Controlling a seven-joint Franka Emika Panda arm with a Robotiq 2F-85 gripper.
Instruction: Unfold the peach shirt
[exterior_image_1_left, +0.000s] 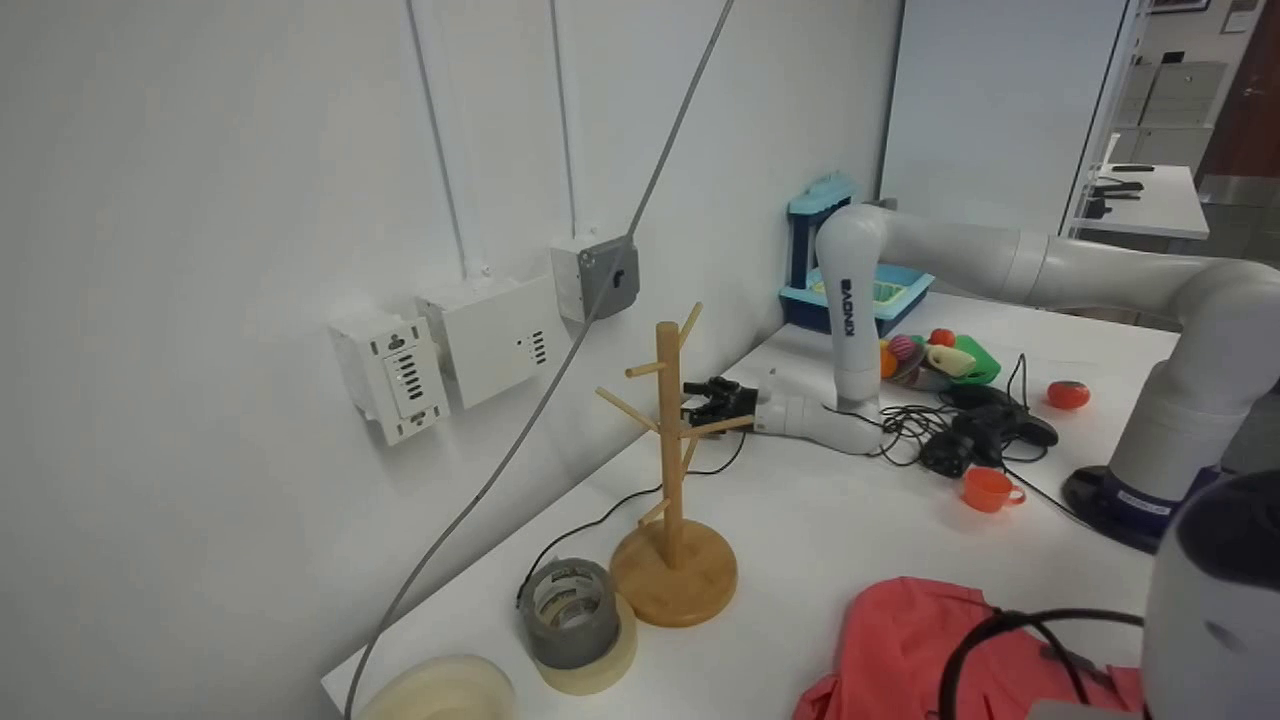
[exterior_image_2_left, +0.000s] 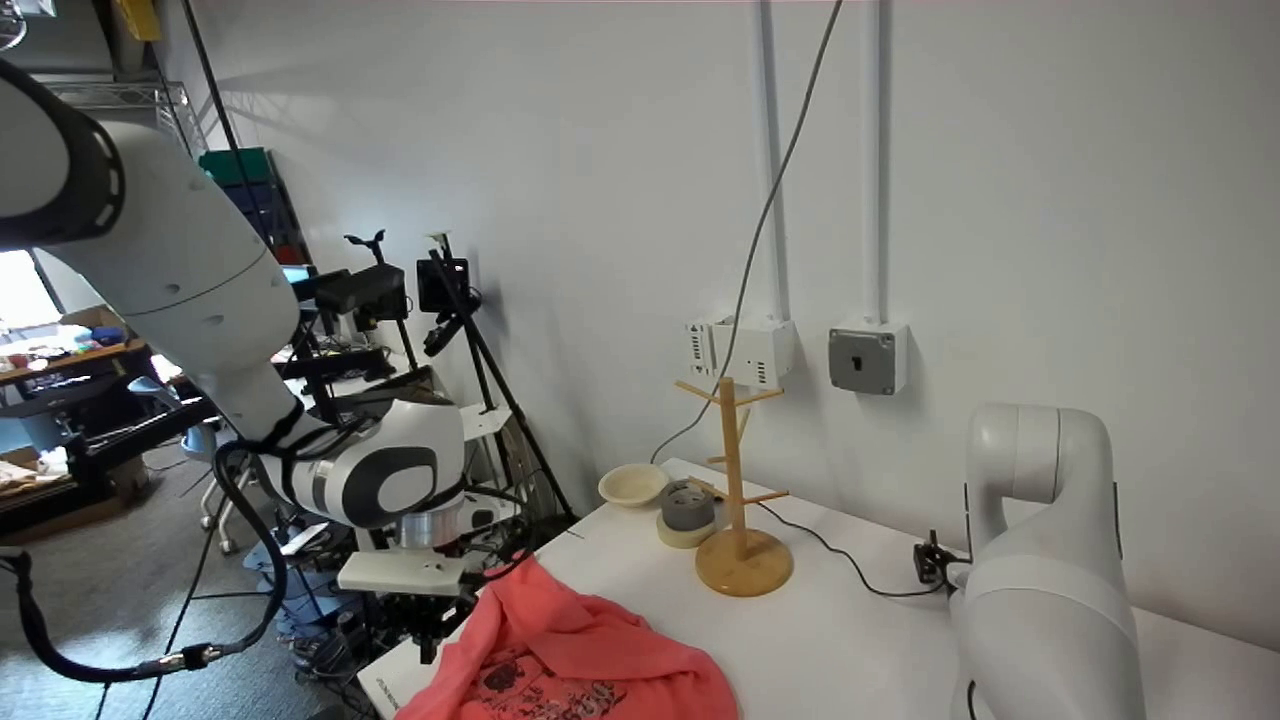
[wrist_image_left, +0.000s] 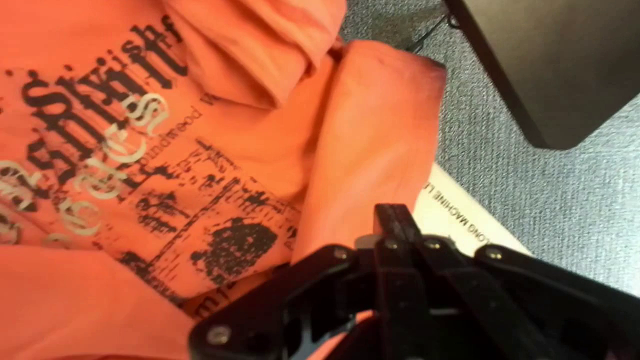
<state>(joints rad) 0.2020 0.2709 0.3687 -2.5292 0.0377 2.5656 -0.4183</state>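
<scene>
1. Wrist view: my gripper sits low, right of centre — jaws pressed together.
2. The peach shirt lies rumpled across the left and middle of that frame, dark print showing.
3. In an exterior view, the shirt is at bottom centre on the white table; my gripper hangs at its left edge — touching or apart, I cannot tell.
4. A wooden mug tree stands upright right of centre there.

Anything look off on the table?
Yes: in the wrist view, the peach shirt lies bunched, folds covering part of its print, and one flap appears to poke past the table edge instead of lying on it. I see nothing spilled or broken.
</scene>
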